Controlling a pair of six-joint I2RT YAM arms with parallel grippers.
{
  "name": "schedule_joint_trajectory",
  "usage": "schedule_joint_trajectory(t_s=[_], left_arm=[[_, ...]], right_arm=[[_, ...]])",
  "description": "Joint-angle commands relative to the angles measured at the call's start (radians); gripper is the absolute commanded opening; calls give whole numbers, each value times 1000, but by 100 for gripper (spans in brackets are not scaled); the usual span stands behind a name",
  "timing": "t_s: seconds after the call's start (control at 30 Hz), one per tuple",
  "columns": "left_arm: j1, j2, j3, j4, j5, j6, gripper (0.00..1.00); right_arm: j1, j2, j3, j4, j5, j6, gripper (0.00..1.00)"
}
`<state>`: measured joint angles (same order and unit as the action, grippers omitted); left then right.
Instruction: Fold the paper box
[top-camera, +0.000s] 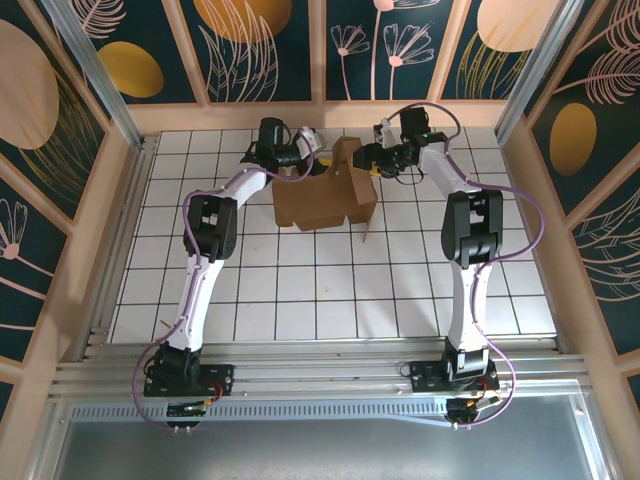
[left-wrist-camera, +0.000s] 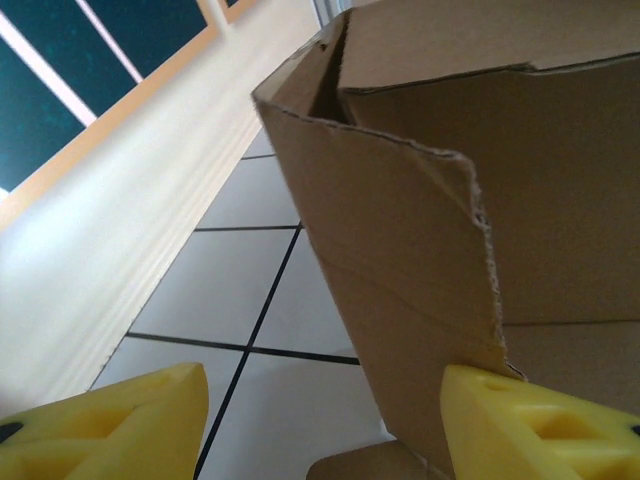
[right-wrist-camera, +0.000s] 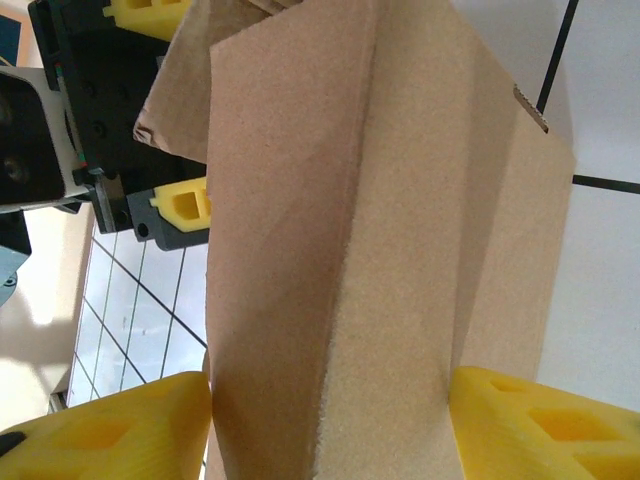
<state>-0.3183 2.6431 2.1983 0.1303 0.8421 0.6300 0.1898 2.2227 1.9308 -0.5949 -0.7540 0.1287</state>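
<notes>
Top view: the plain brown cardboard paper box (top-camera: 322, 200) sits part-erected at the far middle of the white tiled worktop (top-camera: 300, 300), with some walls up and one flap raised at the back. The left end effector (top-camera: 308, 155) is at its back-left and the right end effector (top-camera: 370, 165) is at the raised flap's right side. Left wrist view: jaws spread wide. A rough-edged cardboard wall stands in the gap, its lower corner touching the right-hand yellow pad (left-wrist-camera: 540, 425). The other pad (left-wrist-camera: 110, 420) is well clear, so no pinch. Right wrist view: a creased panel fills the gap and both yellow fingertips (right-wrist-camera: 545, 420) look pressed to its faces. I read that as pinching the box. Handling, my read: light thin board, stiff across panels, hinges easily at score lines, dents or tears if crushed. Likely skates on tile, so one arm should anchor it. Take flaps near the free edge, pads flat on the panel, off the creases and corners.
</notes>
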Motion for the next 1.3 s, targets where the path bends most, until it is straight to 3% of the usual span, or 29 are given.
schedule_joint_trajectory(t_s=[0.0,0.37,0.93,1.03,1.27], left_arm=[[-26,9,20,31,63,86,63],[-39,71,93,26,159,104,56],[-87,135,133,83,150,83,41],[-90,137,133,99,154,65,40],[-117,87,62,206,177,-34,39]], right_arm=[[-6,5,-1,3,-29,-12,66],[-24,2,-39,70,-129,21,69],[-17,28,-36,94,-220,22,72],[-17,38,-40,107,-213,27,73],[-23,34,-48,156,-33,102,85]])
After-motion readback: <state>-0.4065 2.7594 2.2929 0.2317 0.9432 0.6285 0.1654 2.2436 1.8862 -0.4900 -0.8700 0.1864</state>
